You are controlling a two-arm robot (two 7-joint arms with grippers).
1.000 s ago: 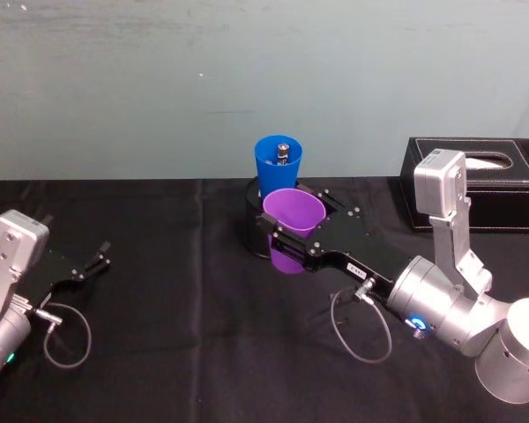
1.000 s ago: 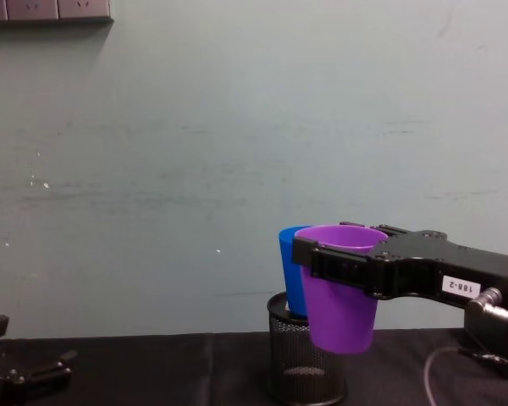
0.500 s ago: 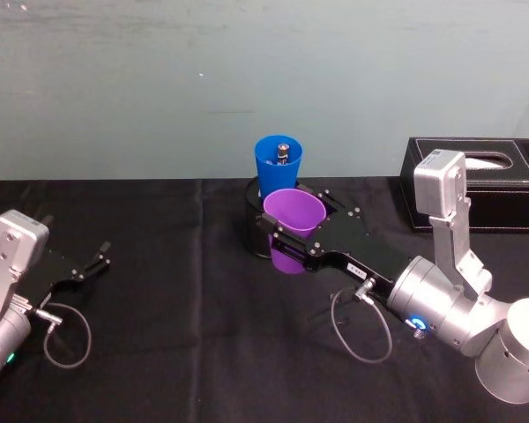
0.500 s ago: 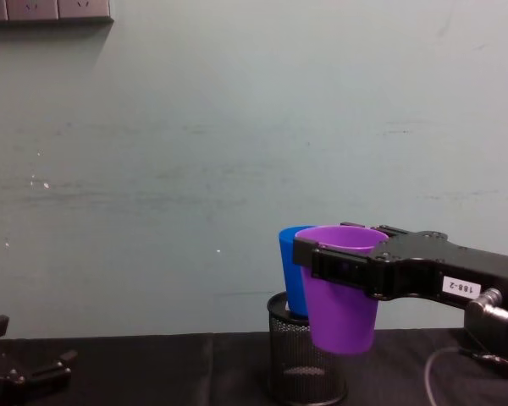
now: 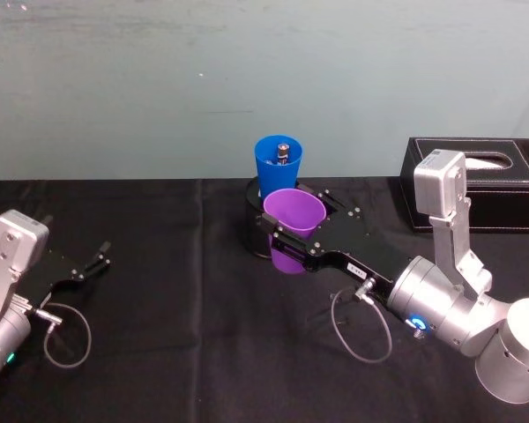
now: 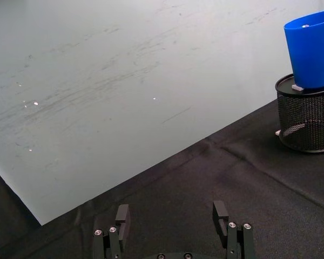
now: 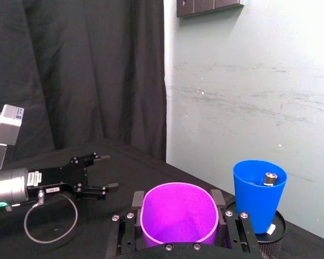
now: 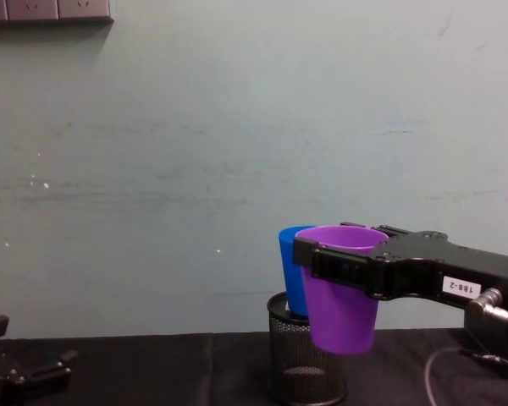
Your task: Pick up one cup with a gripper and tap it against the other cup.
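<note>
My right gripper (image 5: 293, 231) (image 8: 343, 258) (image 7: 179, 213) is shut on the purple cup (image 5: 292, 220) (image 8: 342, 296) (image 7: 178, 213) and holds it upright in the air. Just behind it the blue cup (image 5: 278, 166) (image 8: 289, 271) (image 7: 258, 193) (image 6: 311, 51) stands on an upturned black mesh pen holder (image 5: 253, 220) (image 8: 298, 359) (image 6: 306, 120), with a small dark object inside it. The two cups look very close; I cannot tell whether they touch. My left gripper (image 5: 90, 263) (image 6: 173, 216) (image 8: 21, 368) (image 7: 97, 184) rests open near the table's left side, holding nothing.
A black tissue box (image 5: 489, 181) stands at the back right on the black cloth (image 5: 176, 335). A pale wall (image 8: 237, 127) rises just behind the table. A loose cable (image 5: 361, 330) loops below my right wrist.
</note>
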